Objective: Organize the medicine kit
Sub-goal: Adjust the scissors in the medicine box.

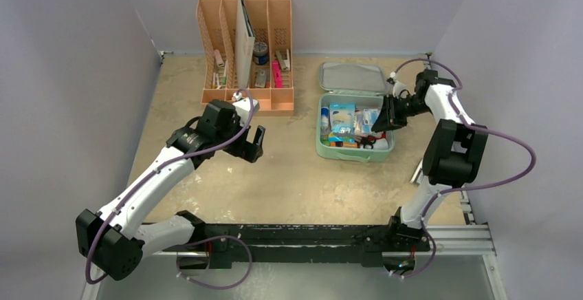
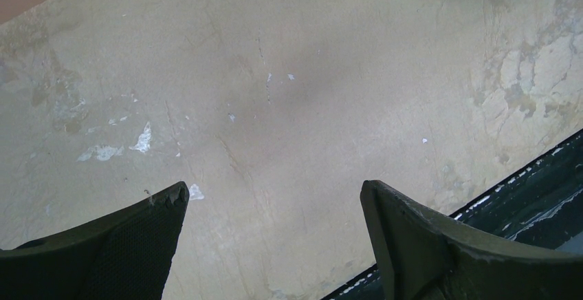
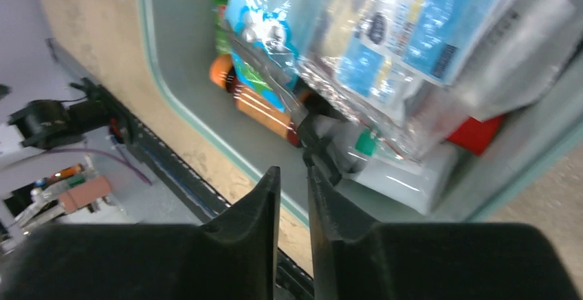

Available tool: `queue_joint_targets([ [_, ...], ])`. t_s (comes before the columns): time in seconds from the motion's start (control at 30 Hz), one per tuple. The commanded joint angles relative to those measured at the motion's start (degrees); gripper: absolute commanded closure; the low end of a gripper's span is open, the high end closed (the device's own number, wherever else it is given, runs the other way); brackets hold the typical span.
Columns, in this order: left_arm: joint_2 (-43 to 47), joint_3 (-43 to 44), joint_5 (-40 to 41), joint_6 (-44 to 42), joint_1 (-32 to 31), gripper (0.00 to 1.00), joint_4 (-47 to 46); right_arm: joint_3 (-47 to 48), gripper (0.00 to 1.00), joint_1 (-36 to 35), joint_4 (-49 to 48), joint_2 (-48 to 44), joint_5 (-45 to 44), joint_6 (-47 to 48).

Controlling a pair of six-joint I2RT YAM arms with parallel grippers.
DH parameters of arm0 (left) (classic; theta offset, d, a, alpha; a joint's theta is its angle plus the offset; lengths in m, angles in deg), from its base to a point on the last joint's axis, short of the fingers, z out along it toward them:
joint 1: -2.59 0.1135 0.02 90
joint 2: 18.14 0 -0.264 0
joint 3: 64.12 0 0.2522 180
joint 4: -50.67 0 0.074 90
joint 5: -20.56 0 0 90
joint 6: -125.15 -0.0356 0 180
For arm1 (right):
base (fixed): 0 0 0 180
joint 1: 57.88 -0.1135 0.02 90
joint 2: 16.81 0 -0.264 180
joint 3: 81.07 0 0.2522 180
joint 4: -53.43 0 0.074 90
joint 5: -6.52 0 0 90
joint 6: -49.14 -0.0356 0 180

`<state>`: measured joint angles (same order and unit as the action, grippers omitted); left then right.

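Inside the open medicine kit (image 1: 354,155), blue-printed packets (image 3: 419,31), an orange tube (image 3: 258,107)

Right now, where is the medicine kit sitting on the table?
In the top view, the open medicine kit sits right of centre on the table, right of the peach organizer, with the right pincer over its right edge.

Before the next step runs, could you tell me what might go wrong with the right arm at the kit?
1. The right gripper, jaws barely apart, sits at the shiny wrapped packets in the medicine kit; it could snag a wrapper and drag it out.
2. The packets look heaped, so the open lid may not shut flat.
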<state>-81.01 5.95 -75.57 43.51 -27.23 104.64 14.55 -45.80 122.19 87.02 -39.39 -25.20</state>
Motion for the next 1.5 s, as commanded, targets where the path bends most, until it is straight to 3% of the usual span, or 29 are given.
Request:
queue_joint_targets([
  [0.0,0.9,-0.7,-0.8,0.3,-0.4,0.05,-2.2,2.2,0.72,0.4,0.2,-1.7,-10.5,-2.8],
  [0.13,0.7,-0.6,-1.9,0.5,-0.4,0.05,-2.3,2.9,0.64,0.3,-4.9,-4.4,-18.1,-6.7],
  [0.47,1.5,-1.1,1.0,2.5,-0.3,0.02,-3.0,1.8,0.52,-0.1,-17.6,-8.7,-23.1,-24.1],
  [0.67,-0.4,-0.6,-0.1,2.4,-0.4,0.0,-2.6,1.5,0.27,-0.2,-27.9,-5.6,-25.3,-31.7],
  [0.87,-0.1,-0.5,-1.9,2.0,-0.4,0.0,-2.9,7.4,0.01,-0.2,-30.3,1.2,-23.9,-38.8],
  [1.23,3.5,-2.0,-6.3,-0.1,-0.4,0.0,-5.0,13.7,0.02,-0.2,-38.4,11.9,-21.9,-51.6],
  [1.47,4.3,-2.5,-7.8,-0.8,-0.4,0.01,-5.8,27.9,0.06,0.0,-27.4,23.1,-12.6,-49.3],
])
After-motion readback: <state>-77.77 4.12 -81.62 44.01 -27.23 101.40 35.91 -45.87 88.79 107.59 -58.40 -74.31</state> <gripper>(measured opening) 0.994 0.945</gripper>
